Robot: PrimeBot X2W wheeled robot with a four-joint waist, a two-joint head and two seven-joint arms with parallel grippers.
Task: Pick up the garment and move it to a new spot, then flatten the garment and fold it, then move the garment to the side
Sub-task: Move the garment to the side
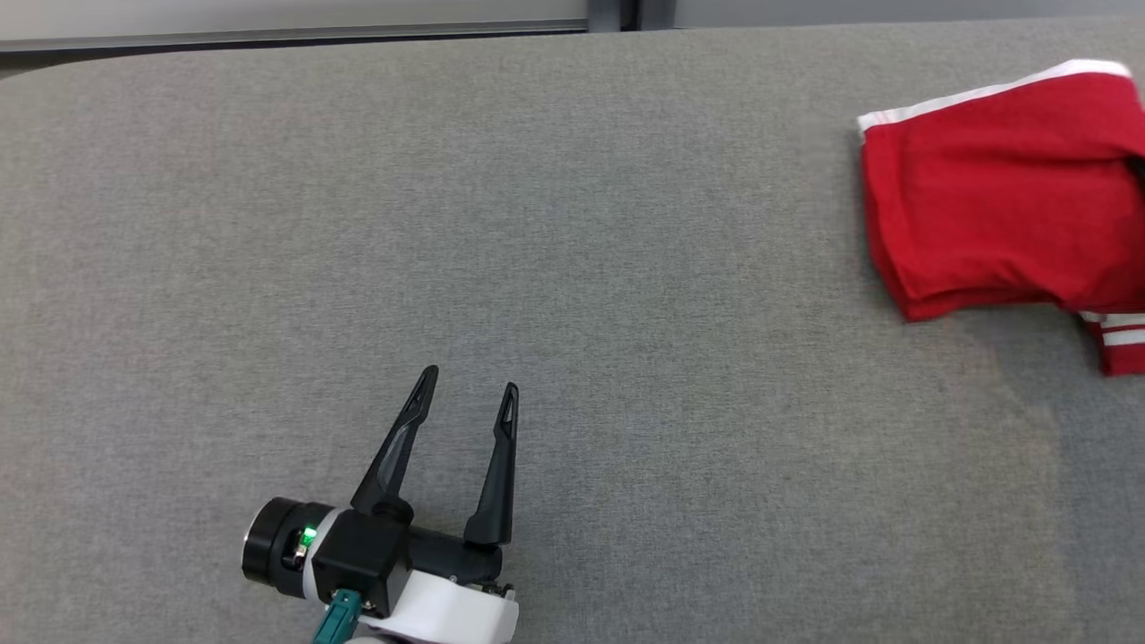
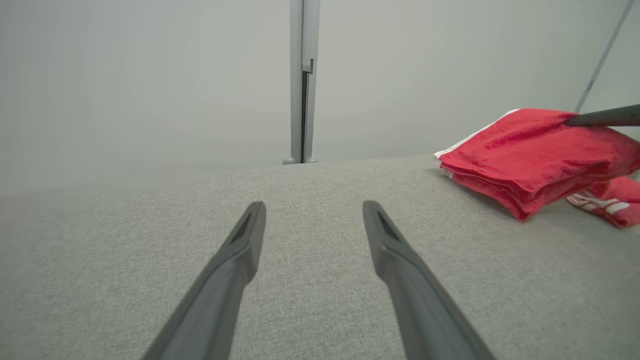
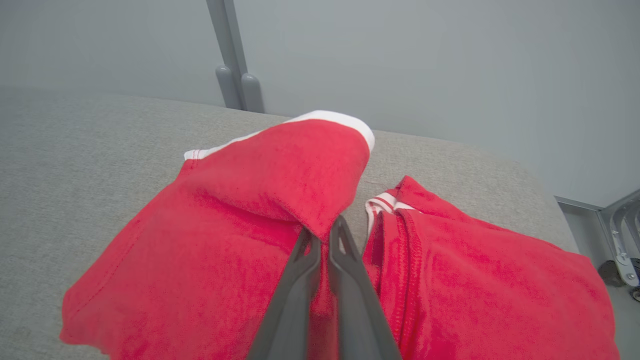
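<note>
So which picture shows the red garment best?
The right wrist view: the red garment is close up and big, with the right hand pinched shut on a fold. The head view cuts it off at the right edge. The left wrist view shows it side-on, over at the right.

The garment (image 1: 993, 188) is soft red cloth with a fuzzy, towel-like nap, matt all over. Its edges carry smoother white knit trim, and raised stitching runs along the seams. The table (image 1: 572, 224) is covered in grey woven fabric, coarse-grained, flecked and dull. The left gripper (image 1: 470, 380) has 2 fingers of dark matt plastic, a black body with a slight sheen and a smooth white shell. The right gripper (image 3: 325, 231) has the same dull dark fingers. The post (image 2: 301, 75) looks like smooth grey painted metal.
</note>
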